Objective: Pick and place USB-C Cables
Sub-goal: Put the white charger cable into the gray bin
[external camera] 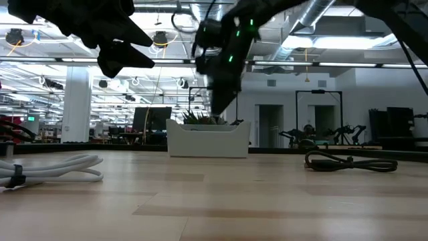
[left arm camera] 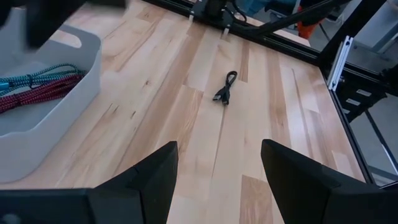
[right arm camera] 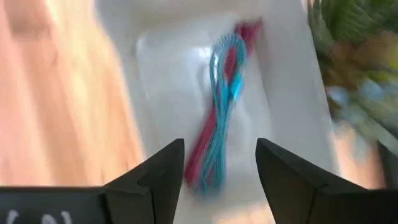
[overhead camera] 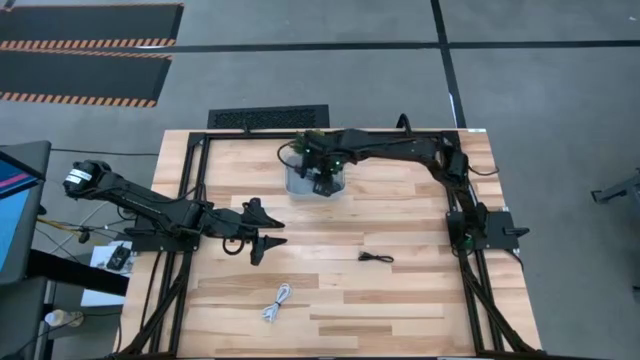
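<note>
The teal cable (right arm camera: 222, 118) and the maroon cable (right arm camera: 202, 146) lie side by side on the floor of the clear bin (overhead camera: 298, 183), also seen in the left wrist view (left arm camera: 37, 84). My right gripper (right arm camera: 219, 163) hovers open above them, over the bin (right arm camera: 161, 68). The black cable (overhead camera: 376, 258) lies on the table toward the right (left arm camera: 225, 87) (external camera: 348, 162). The white cable (overhead camera: 277, 303) rests near the near edge (external camera: 47, 171). My left gripper (overhead camera: 268, 229) is open above the table's middle-left, touching nothing (left arm camera: 217, 171).
A small green potted plant (right arm camera: 348, 56) stands beside the bin (external camera: 207, 137) near the far edge. A black metal frame (overhead camera: 470, 240) runs along the table's sides. Bare wood lies between the two loose cables.
</note>
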Controlling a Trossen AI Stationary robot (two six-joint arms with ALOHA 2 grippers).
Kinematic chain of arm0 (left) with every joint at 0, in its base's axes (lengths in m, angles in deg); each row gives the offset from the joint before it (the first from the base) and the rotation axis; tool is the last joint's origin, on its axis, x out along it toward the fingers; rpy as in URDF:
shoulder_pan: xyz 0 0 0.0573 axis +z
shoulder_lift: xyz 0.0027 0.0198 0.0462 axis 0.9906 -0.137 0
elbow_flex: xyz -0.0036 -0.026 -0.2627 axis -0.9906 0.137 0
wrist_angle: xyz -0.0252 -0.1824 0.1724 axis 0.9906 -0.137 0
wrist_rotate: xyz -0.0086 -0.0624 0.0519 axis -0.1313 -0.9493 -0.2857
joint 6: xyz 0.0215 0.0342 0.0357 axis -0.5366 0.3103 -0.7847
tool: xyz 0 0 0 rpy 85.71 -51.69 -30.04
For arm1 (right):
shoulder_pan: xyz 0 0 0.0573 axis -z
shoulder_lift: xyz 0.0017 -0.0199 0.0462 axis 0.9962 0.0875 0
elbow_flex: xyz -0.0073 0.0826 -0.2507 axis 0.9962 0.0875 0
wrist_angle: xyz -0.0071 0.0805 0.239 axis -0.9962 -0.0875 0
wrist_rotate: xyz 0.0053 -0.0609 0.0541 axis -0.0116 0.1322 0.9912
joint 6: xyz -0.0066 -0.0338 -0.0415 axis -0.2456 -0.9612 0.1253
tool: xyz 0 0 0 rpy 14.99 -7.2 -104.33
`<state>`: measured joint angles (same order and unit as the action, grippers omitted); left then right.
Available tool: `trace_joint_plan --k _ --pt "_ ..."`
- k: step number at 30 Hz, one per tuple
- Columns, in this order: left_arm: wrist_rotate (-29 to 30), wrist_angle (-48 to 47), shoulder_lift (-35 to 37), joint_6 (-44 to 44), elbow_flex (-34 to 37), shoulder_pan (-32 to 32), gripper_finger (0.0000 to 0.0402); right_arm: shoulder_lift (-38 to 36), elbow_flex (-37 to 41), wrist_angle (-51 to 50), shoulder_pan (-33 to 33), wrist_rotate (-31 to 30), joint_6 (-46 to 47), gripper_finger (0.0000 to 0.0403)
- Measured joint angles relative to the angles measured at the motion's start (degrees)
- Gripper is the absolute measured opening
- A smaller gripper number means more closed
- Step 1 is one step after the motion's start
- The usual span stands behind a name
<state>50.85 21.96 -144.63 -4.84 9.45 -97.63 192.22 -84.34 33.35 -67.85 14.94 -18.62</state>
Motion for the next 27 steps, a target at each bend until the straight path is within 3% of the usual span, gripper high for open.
trace_joint_plan --k 7,15,20,27 --pt "-2.98 -0.76 0.02 1.74 -0.02 0.02 0.0219 -10.15 -5.22 -15.69 -2.70 -0.13 1.89 0.0223" --pt "-4.52 -1.34 0.02 3.59 -0.04 0.02 0.0219 -23.80 -4.89 -27.54 -10.96 -3.07 15.68 0.0223" --pt "-6.27 -1.89 0.02 4.48 -0.04 0.00 0.0219 -30.30 0.43 -30.05 -21.19 -8.11 27.15 0.0223" --pt "-6.36 -1.80 0.02 4.72 -0.04 0.00 0.0219 -34.64 15.73 -28.84 -35.79 -13.52 43.20 0.0223"
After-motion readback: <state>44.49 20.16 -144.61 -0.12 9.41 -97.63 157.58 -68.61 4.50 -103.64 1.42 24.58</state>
